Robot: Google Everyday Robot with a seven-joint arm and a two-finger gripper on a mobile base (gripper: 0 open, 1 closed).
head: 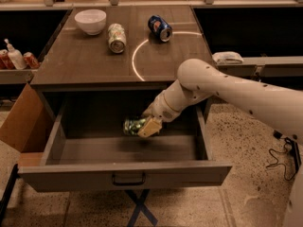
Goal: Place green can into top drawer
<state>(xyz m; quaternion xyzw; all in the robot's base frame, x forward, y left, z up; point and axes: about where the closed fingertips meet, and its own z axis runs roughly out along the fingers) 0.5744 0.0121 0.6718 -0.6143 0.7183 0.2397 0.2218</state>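
A: Step?
B: Placing. The gripper (147, 126) is down inside the open top drawer (71, 174), releasing the green can (134, 126) sideways, over the floor near the back middle.
A: Can touching the floor?
B: Can't tell. Next, probably: finish releasing, lift out without nudging it.

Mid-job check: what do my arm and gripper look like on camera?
The arm is smooth off-white, thick and rounded with a bulbous elbow, dotted with small dark spots. The gripper, in the open top drawer at the green can, has flat tan fingers. No cables show on it.
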